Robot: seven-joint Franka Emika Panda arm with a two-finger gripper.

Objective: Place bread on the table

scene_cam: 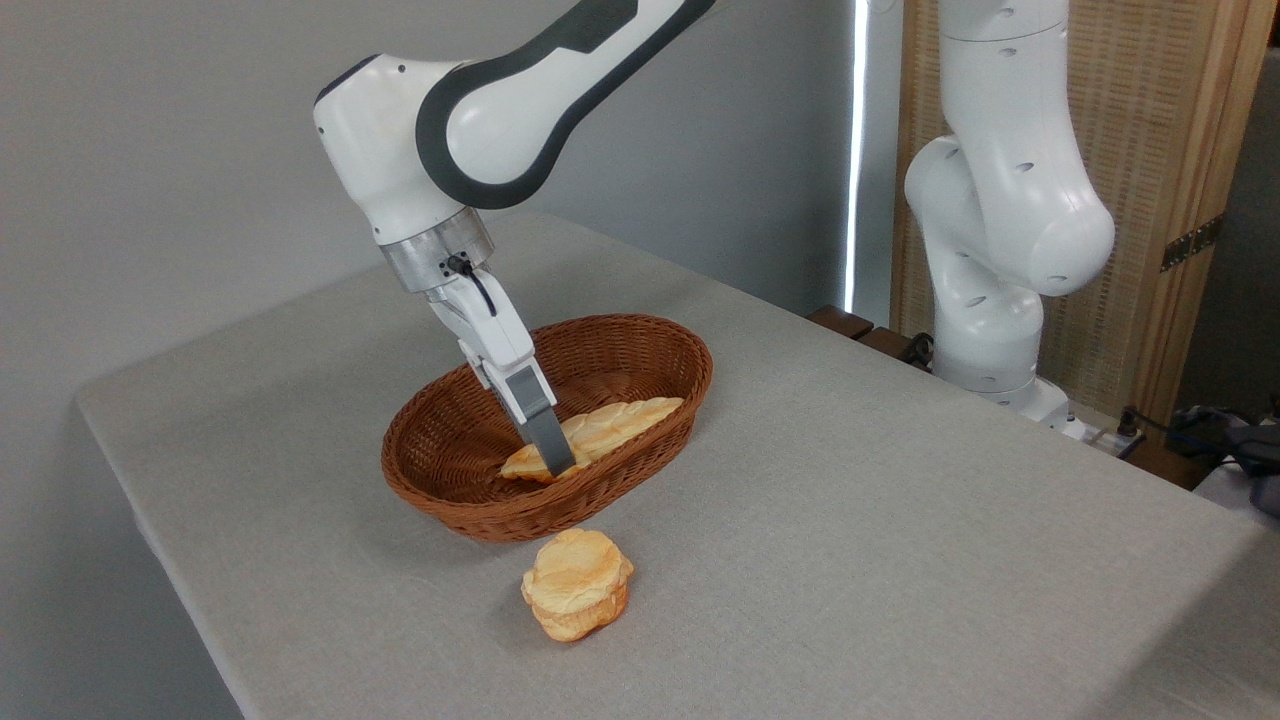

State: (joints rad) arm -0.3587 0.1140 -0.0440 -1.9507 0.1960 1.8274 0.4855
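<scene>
One robot arm reaches down from the upper left into a brown wicker basket point(450, 440) on the table point(850, 520). Its gripper point(555, 458) is tilted, its grey fingers closing on the left part of the bread point(610, 425), a long golden pastry whose right end sits at the basket's far rim. This looks like the grasping step; next it must clear the rim and come down on cloth. A small bun point(578, 583) sits in front. Only one finger shows.
</scene>
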